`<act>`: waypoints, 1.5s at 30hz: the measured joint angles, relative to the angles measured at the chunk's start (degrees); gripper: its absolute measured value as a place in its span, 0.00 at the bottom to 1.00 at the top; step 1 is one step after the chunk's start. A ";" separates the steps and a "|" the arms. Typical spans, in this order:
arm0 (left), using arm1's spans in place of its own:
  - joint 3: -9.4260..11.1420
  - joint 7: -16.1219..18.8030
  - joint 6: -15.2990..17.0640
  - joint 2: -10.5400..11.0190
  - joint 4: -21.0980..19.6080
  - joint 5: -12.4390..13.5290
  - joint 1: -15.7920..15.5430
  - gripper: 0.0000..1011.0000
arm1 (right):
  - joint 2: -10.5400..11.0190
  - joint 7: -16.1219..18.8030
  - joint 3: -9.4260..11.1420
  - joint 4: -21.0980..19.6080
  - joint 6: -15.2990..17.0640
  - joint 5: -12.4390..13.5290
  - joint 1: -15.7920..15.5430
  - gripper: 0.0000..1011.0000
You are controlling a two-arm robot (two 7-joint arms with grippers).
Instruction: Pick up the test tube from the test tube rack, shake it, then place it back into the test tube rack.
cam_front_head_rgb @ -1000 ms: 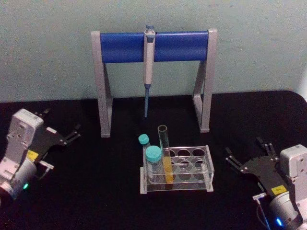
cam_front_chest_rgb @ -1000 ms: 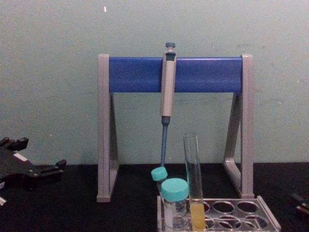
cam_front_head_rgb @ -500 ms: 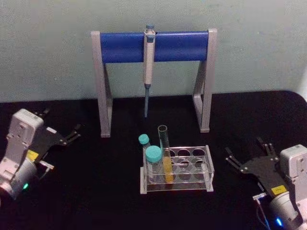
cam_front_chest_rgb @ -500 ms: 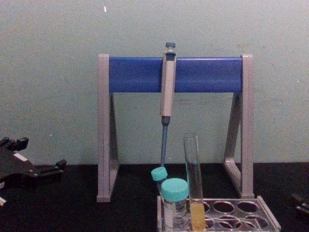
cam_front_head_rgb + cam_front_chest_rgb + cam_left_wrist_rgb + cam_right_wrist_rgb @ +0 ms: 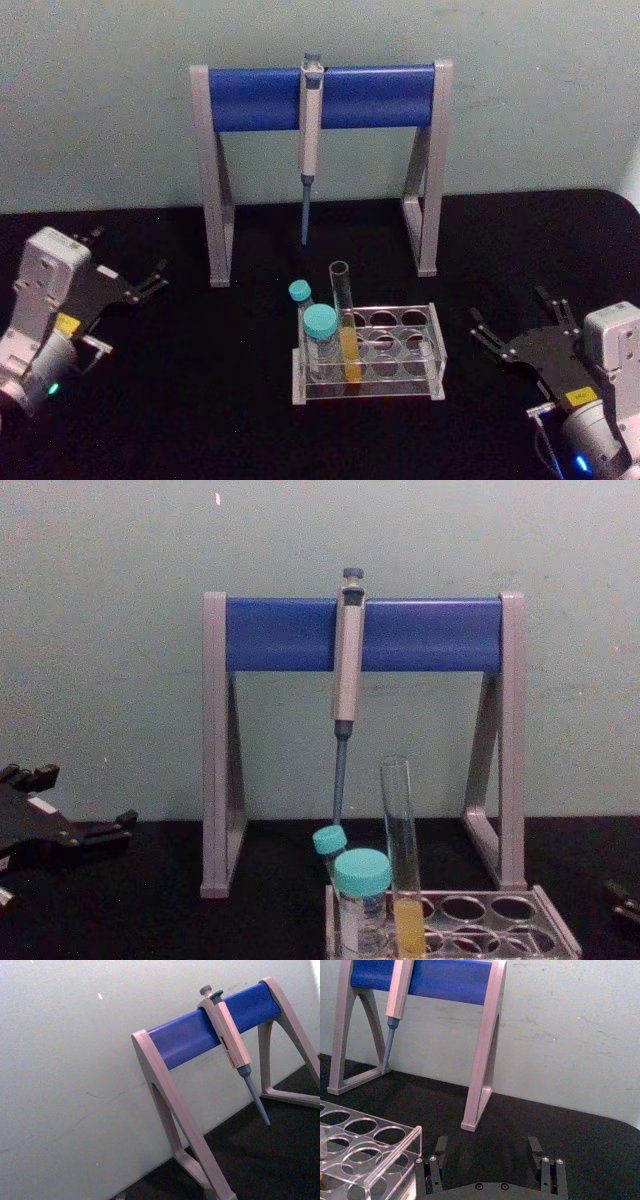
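**Two grippers parked beside a rack with its tube in place**

Two arms rested at opposite sides of a black table (image 5: 250, 420), which ran back to a pale green wall (image 5: 100, 100). Largest on the table was the pipette stand (image 5: 320, 96), a blue crossbar on two grey A-shaped legs, standing near the wall. A grey pipette (image 5: 310, 120) hung from the middle of the bar, its blue tip pointing down toward the table.

The left gripper (image 5: 128, 262) lay at the table's left edge, its black fingers spread apart and aimed toward the stand. The right gripper (image 5: 515, 322) sat at the right edge, just beside the rack but not touching it; in the right wrist view its fingers (image 5: 440, 1147) were likewise spread, with nothing between them.

The test tube rack (image 5: 400, 350), a low clear plastic block with rows of round holes, stood in front of the stand at the centre of the table. The test tube (image 5: 345, 330) stood upright in a hole near the rack's left end, yellow liquid in its lower part and its open mouth well above the rack. Two shorter teal-capped tubes (image 5: 320, 335) stood just to its left in the same rack.
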 joint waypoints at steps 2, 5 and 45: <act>0.00 0.00 0.00 0.00 0.00 0.00 0.00 0.99 | 0.00 0.00 0.00 0.00 0.00 0.00 0.00 0.99; 0.00 0.00 0.00 0.00 0.00 0.00 0.00 0.99 | 0.00 0.00 0.00 0.00 0.00 0.00 0.00 0.99; 0.00 0.00 0.00 0.00 0.00 0.00 0.00 0.99 | 0.00 0.00 0.00 0.00 0.00 0.00 0.00 0.99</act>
